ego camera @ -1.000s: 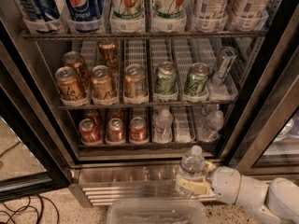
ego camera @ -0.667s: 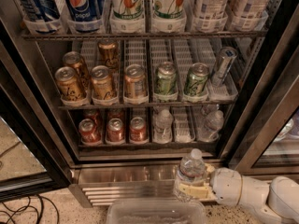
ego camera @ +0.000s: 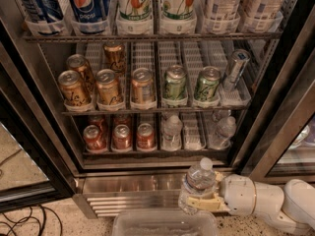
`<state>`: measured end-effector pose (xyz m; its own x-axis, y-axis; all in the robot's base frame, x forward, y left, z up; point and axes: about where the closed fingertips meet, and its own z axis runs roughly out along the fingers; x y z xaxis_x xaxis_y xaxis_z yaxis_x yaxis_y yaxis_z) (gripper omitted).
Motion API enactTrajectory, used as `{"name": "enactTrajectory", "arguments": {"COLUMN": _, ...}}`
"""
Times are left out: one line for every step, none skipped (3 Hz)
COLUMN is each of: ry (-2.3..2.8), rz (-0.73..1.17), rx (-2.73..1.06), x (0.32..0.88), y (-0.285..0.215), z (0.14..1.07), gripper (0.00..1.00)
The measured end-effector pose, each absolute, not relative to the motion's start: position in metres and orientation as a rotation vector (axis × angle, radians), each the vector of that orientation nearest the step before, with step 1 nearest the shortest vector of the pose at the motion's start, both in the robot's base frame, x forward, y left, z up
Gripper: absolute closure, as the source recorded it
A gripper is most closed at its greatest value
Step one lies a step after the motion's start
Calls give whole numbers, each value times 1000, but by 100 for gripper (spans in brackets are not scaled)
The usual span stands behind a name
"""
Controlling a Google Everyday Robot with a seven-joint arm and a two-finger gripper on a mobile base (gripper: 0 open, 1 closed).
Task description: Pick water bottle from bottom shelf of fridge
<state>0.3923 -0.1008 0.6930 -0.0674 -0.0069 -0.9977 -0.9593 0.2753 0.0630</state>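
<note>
My gripper [ego camera: 199, 200] comes in from the lower right and is shut on a clear water bottle [ego camera: 198, 183] with a white cap. It holds the bottle upright outside the fridge [ego camera: 39, 107], in front of the steel vent grille [ego camera: 123, 200]. Two more water bottles [ego camera: 172, 132] [ego camera: 224, 131] stand on the bottom shelf [ego camera: 192, 144], with an empty lane between them. Red cans [ego camera: 120, 136] stand on the left of that shelf.
A clear plastic bin [ego camera: 165, 223] sits on the floor just below the held bottle. The rack above holds gold cans [ego camera: 108, 87] and green cans [ego camera: 189, 82]. A dark-framed door [ego camera: 275, 117] stands at the right. Cables [ego camera: 24, 220] lie on the floor at lower left.
The gripper with the bottle has barely shifted, a little higher and toward the bin. Nothing else moved.
</note>
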Motion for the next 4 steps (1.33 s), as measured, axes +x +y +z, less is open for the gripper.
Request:
{"name": "enactTrajectory", "arguments": {"ry": 1388, "rz": 1039, "rx": -980, "x": 392, "y": -101, "z": 693, "gripper": 100}}
{"name": "enactTrajectory", "arguments": {"ry": 1313, "rz": 979, "rx": -1066, "x": 378, "y": -85, "z": 730, "gripper": 100}}
{"name": "enactTrajectory", "arguments": {"ry": 1235, "rz": 860, "rx": -1168, "x": 365, "y": -71, "z": 782, "gripper": 100}}
{"name": "enactTrajectory", "arguments": {"ry": 1176, "rz": 825, "rx": -1244, "x": 362, "y": -58, "z": 820, "gripper": 100}}
